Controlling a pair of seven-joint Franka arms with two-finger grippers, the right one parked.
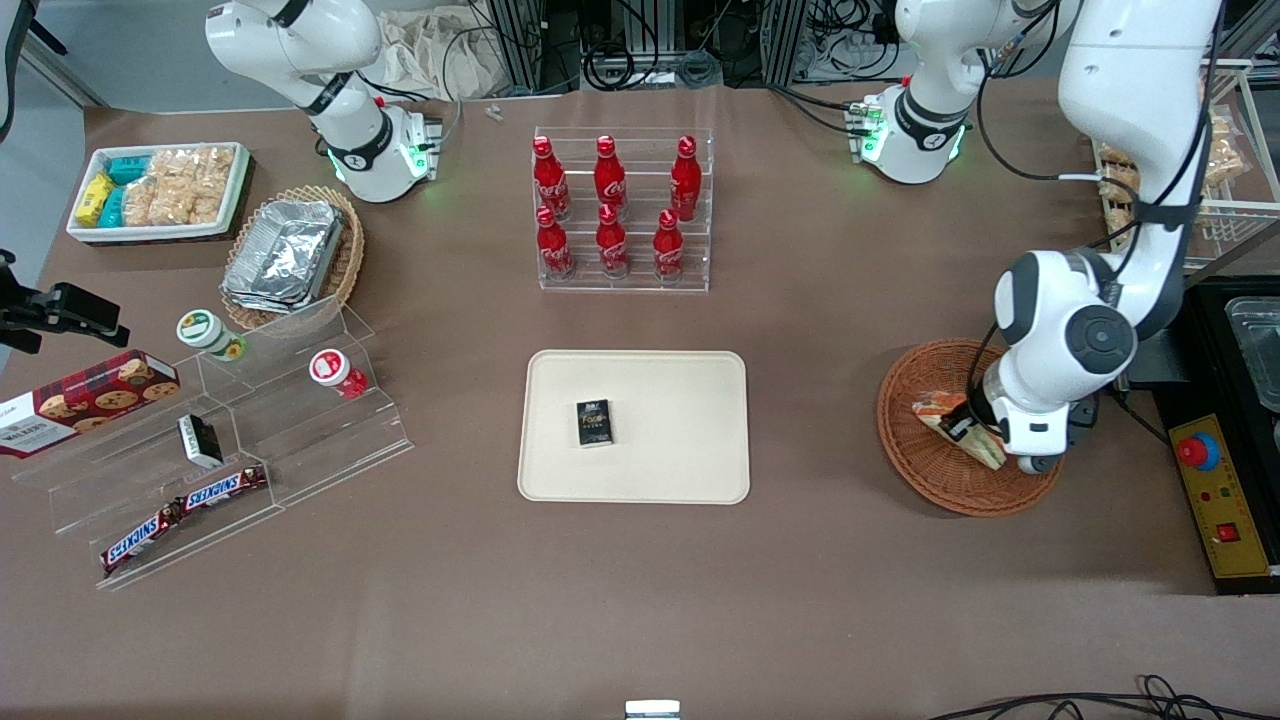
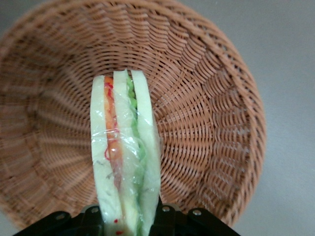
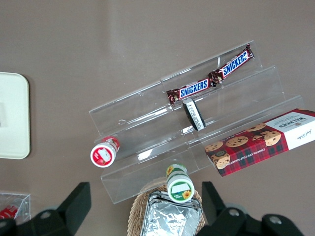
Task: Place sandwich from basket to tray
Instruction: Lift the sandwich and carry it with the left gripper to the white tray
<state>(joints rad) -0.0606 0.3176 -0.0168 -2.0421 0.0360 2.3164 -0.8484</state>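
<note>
The round orange-brown wicker basket (image 1: pixel 935 470) stands at the working arm's end of the table. The clear-wrapped wedge sandwich (image 1: pixel 948 412) is above it, pale bread with orange-red and green filling. My gripper (image 1: pixel 985 432) is above the basket and shut on the sandwich. In the left wrist view the sandwich (image 2: pixel 125 152) stands on edge between the black fingers (image 2: pixel 167 221), which press both bread sides, over the basket (image 2: pixel 211 123). The cream-beige tray (image 1: pixel 680 460) lies in the table's middle with a small dark box (image 1: pixel 594 422) on it.
A clear rack of red cola bottles (image 1: pixel 620 212) stands farther from the front camera than the tray. A clear stepped stand with Snickers bars (image 1: pixel 185 515), cups and a cookie box, a pale basket of foil trays (image 1: pixel 290 255) and a white snack tray (image 1: pixel 160 190) lie toward the parked arm's end.
</note>
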